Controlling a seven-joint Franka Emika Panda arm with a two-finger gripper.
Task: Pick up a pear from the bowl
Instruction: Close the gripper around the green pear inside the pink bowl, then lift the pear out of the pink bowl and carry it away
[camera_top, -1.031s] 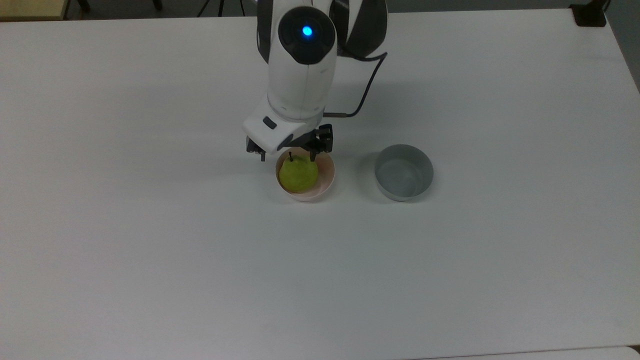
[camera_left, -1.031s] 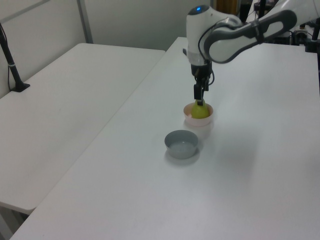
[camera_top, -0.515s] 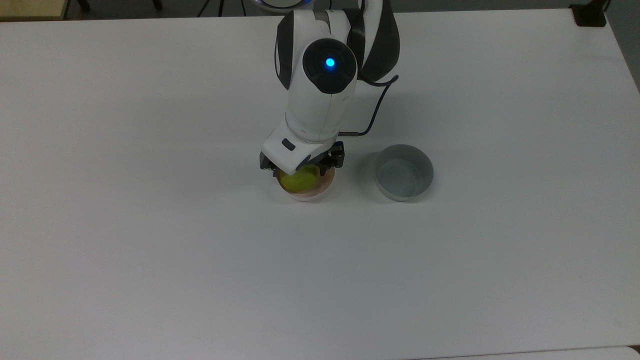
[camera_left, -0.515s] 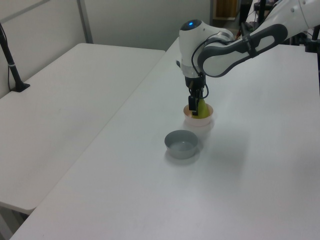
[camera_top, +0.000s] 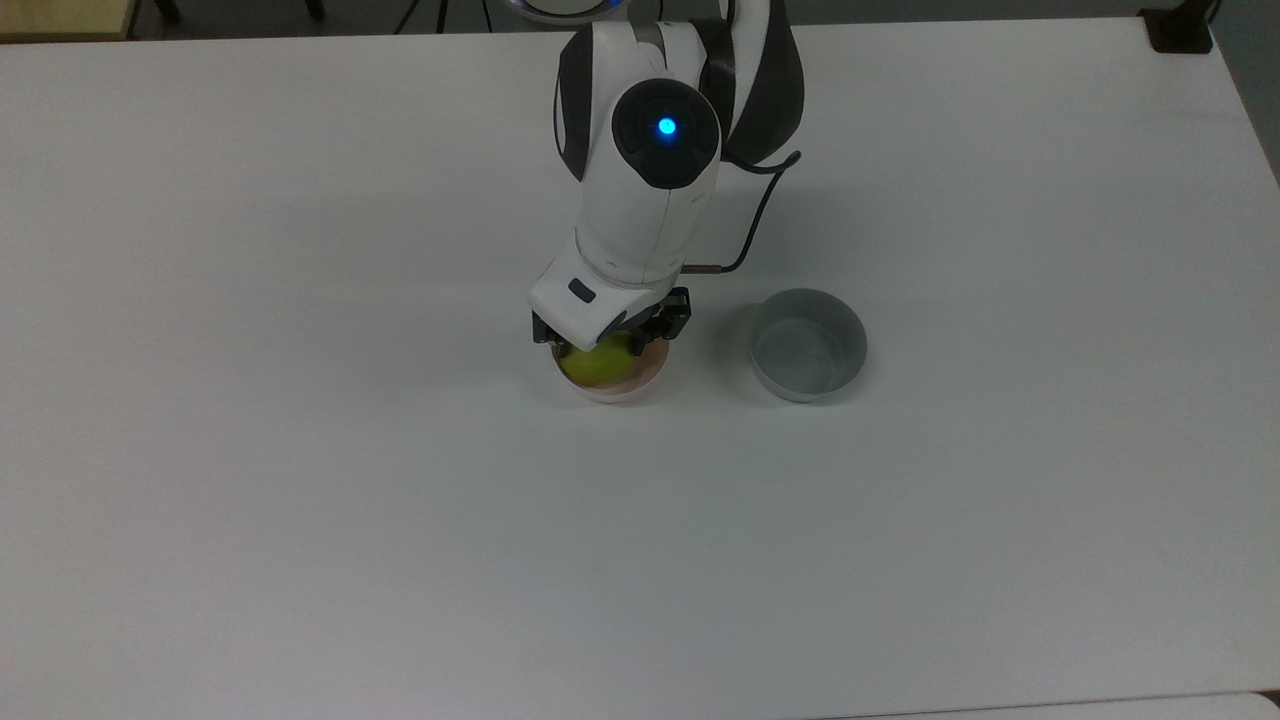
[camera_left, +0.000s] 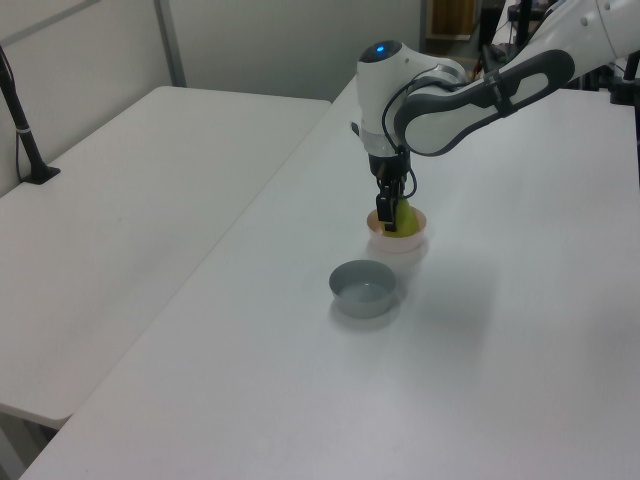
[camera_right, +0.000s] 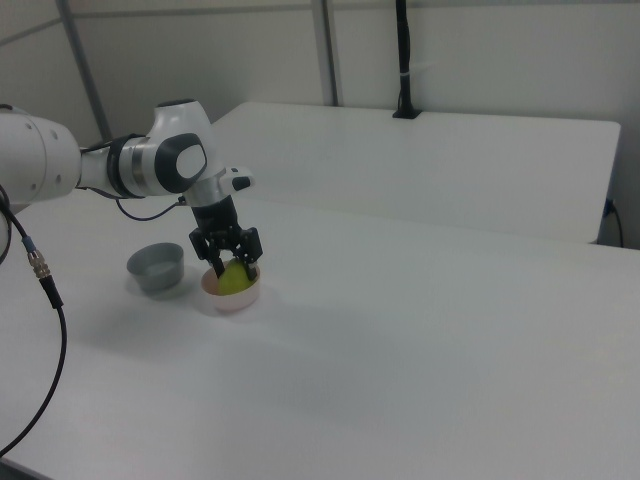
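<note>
My gripper (camera_right: 233, 268) reaches down into the bowl (camera_right: 231, 297), fingers spread on either side of the pear (camera_right: 236, 280), which sits inside the bowl; they may be touching its skin. The grey bowl (camera_top: 808, 344) stands near the bowl, apart.

Even bright overhead light, soft faint shadows, mild glare, slightly soft focus

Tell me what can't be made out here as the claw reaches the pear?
- Top view: the arm's wrist covers the pear's upper half and stem.
- Left view: a claw finger hides part of the pear.
- Right view: contact between fingers and pear is too small to judge.
- Pink bowl: its floor is hidden by the pear.
</note>
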